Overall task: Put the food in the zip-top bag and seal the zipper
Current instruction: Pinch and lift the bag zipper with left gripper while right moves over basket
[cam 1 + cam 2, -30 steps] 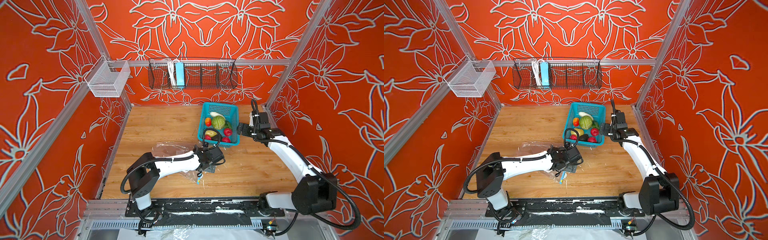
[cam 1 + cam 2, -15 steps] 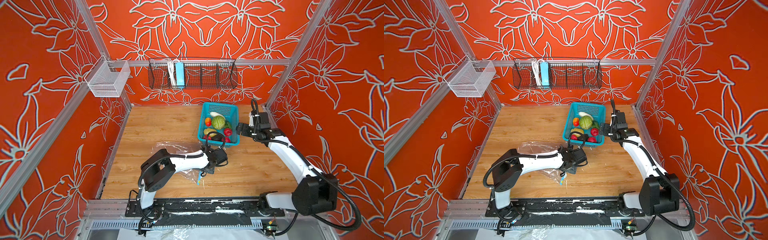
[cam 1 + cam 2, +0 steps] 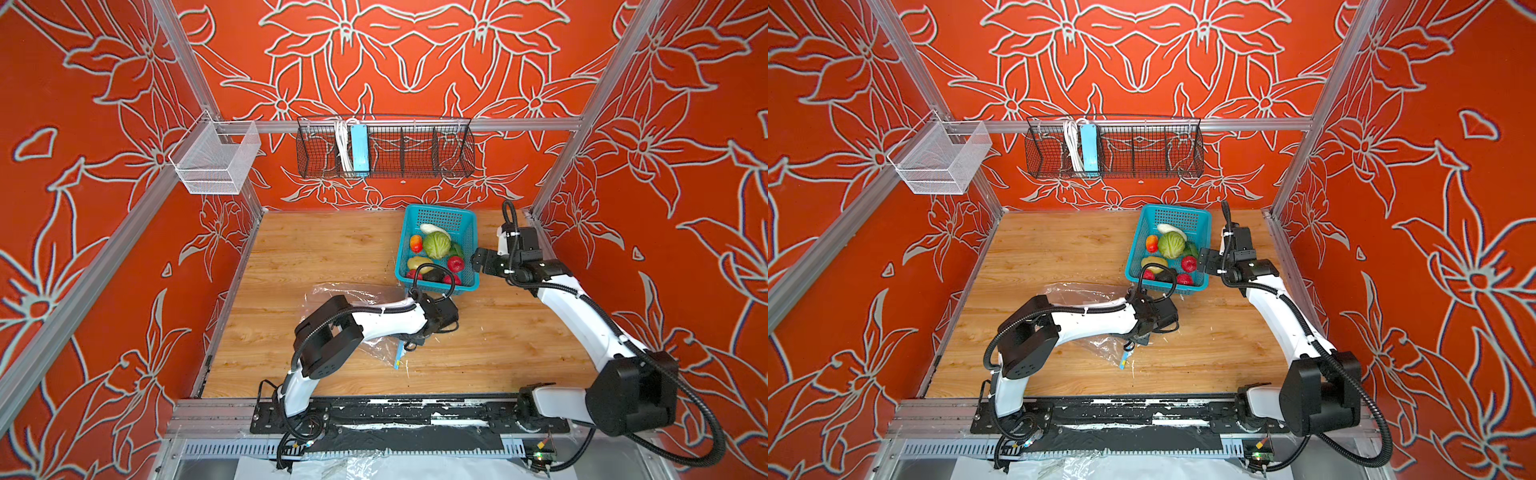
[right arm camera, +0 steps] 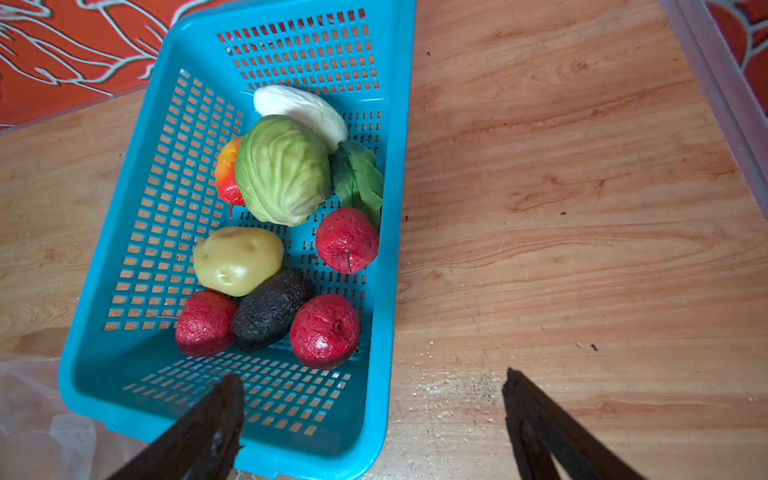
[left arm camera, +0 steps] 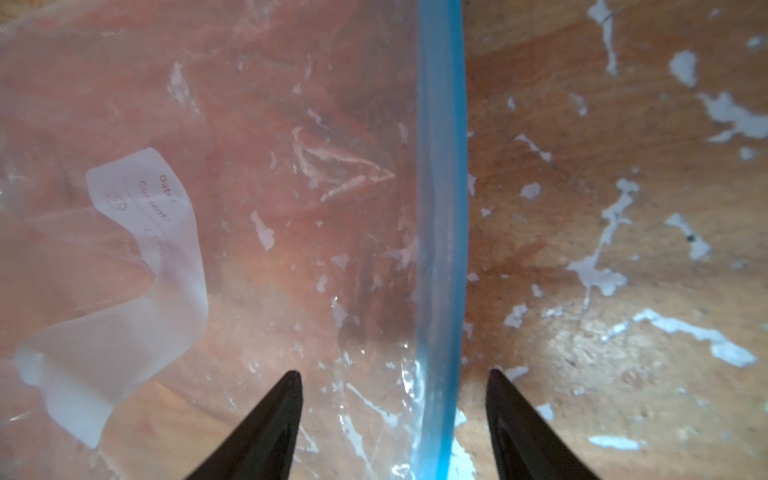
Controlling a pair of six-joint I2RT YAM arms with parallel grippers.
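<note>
The zip-top bag (image 3: pixel 332 293) lies flat on the desk (image 3: pixel 324 245), in front of the teal basket (image 4: pixel 392 249) and just beside its near corner. The left arm (image 3: pixel 386 322) lies across the bag in both top views and hides its middle. The left claw (image 5: pixel 392 374) is released: its two fingers stand apart with the zipper (image 5: pixel 440 208) running between them, one finger over the clear film and one over bare wood, neither pressing the strip. The slider tab (image 3: pixel 397 365) sits at the zipper's near end, and one white label (image 5: pixel 145 249) shows through the crumpled film. All food is in the basket, none in the bag: one cabbage (image 4: pixel 282 170), one radish (image 4: pixel 299 106), one potato (image 4: pixel 237 259), one pepper (image 4: pixel 226 172) partly behind the cabbage, one avocado (image 4: pixel 270 309) and three red fruits (image 4: pixel 347 239), eight pieces in all, plus a green leaf (image 4: pixel 359 178) against the basket wall. The avocado is wedged between two red fruits and touches the potato. The right claw (image 4: pixel 372 374) is released and holds nothing; it hangs beside the basket's near corner, one finger above the perforated floor and one above the desk. Open desk lies left of and behind the bag and on the basket's right, up to the frame rail. On the rear wall hangs one black wire rack (image 3: pixel 415 149) holding one power strip (image 3: pixel 359 147) and one coiled white cable (image 3: pixel 341 145); one white mesh bin (image 3: pixel 216 162) hangs on the left wall, well apart from the work.
</note>
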